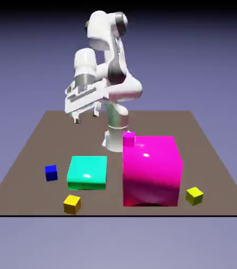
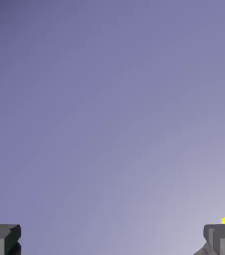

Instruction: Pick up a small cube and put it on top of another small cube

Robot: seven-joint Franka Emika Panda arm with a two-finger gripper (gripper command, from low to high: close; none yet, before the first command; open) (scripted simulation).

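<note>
Open gripper [image 1: 86, 117], empty, above the table [image 1: 89, 131]. Small blue cube [image 1: 51, 173] unstacked near the table's edge at the exterior view's left; both pick-up and stacking remain.

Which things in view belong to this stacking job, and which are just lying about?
In the job: white gripper; small glossy blue cube; as partner, unclear which: small orange cube, small yellow cube or small magenta cube.
Lying about: large flat teal block; large magenta block.

A dark brown tabletop [image 1: 157, 123] lies before a plain blue-violet backdrop [image 1: 194, 52], black on top.
</note>
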